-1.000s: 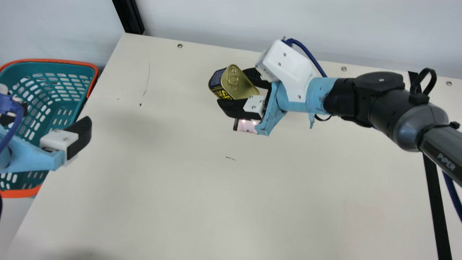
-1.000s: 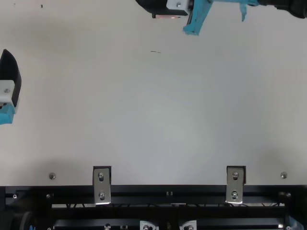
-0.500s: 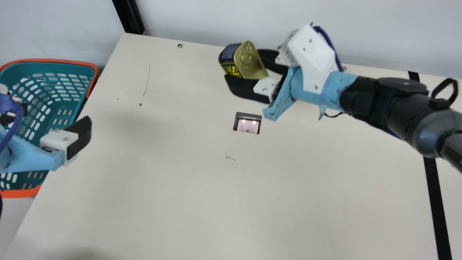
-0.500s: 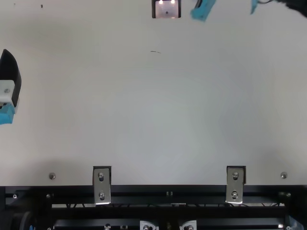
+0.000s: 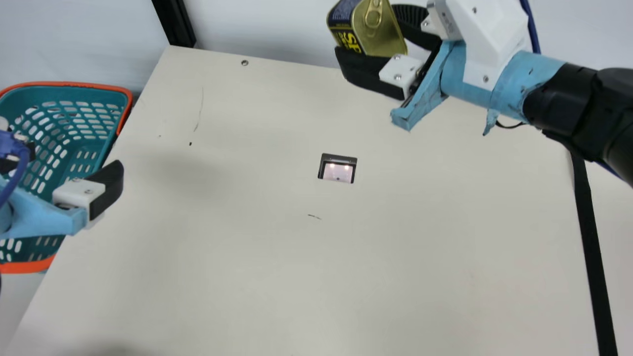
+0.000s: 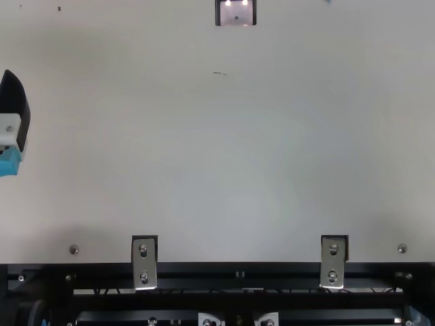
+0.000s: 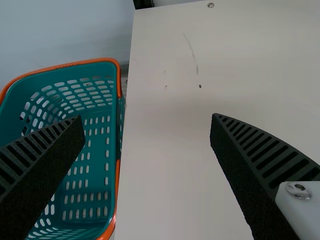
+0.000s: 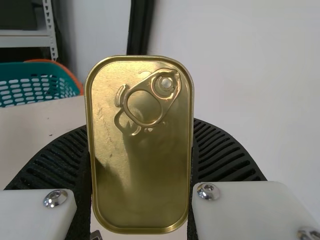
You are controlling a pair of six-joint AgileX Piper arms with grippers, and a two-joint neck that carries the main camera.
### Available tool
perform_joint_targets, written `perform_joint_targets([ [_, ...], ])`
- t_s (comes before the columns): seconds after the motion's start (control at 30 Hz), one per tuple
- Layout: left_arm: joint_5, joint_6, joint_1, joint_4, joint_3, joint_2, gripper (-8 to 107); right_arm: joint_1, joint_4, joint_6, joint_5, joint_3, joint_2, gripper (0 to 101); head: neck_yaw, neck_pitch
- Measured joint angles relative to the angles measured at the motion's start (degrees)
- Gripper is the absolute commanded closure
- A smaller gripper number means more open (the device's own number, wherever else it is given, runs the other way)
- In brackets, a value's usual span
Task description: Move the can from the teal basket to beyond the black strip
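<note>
My right gripper (image 5: 374, 37) is at the top of the main view, closed around the gold and dark can (image 5: 380, 29), which hangs in the air near the table's far edge. In the right wrist view, the can's pull-tab lid (image 8: 142, 175) faces the camera between both pads of my right gripper (image 8: 142, 145). My left gripper (image 5: 67, 170) stands open, partly over the teal basket (image 5: 124, 111); the left wrist view has nothing between the fingers of my left gripper (image 7: 147, 122). The black strip (image 5: 588, 222) runs down the table's right side, partly under the right arm.
A small dark-framed plate with a pinkish window (image 5: 338, 169) lies in the table's middle. A black post (image 5: 174, 22) stands behind the far left corner. Metal brackets (image 6: 143, 261) sit along the near edge in the top view.
Still holding the can, my right gripper has moved up and to the right in the main view, uncovering the dark-framed plate. My left gripper has kept its place.
</note>
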Motion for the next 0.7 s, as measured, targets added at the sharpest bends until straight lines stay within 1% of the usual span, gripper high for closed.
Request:
perform_joint_targets([
  [0.07, 0.0, 0.0, 0.0, 0.0, 0.0, 0.0, 9, 0.0, -1.5, 1.2, -1.8, 0.7, -1.4, 101, -2.9, -0.6],
  [0.23, 0.0, 0.0, 0.0, 0.0, 0.0, 0.0, 9, -0.6, -5.2, 5.6, -5.2, 2.9, -5.0, 101, -10.0, -0.6],
  [0.3, 0.0, 0.0, 0.0, 0.0, 0.0, 0.0, 9, -1.2, -7.0, 7.6, -7.2, 4.0, -6.3, 101, -12.6, -0.9],
  [0.33, 0.0, 0.0, 0.0, 0.0, 0.0, 0.0, 9, -1.5, -8.2, 8.8, -8.3, 4.6, -7.0, 101, -14.1, -1.5],
  [0.43, 0.0, 0.0, 0.0, 0.0, 0.0, 0.0, 9, -2.6, -11.8, 12.0, -10.7, 6.4, -9.3, 101, -17.3, -1.8],
  [0.47, 0.0, 0.0, 0.0, 0.0, 0.0, 0.0, 9, -3.0, -12.9, 12.9, -11.3, 7.0, -9.9, 101, -18.2, -2.6],
  [0.63, 0.0, 0.0, 0.0, 0.0, 0.0, 0.0, 9, -6.3, -18.9, 18.6, -15.6, 10.8, -13.7, 101, -22.3, -2.6],
  [0.7, 0.0, 0.0, 0.0, 0.0, 0.0, 0.0, 9, -7.6, -21.1, 20.9, -16.6, 12.2, -15.5, 101, -23.5, -2.6],
])
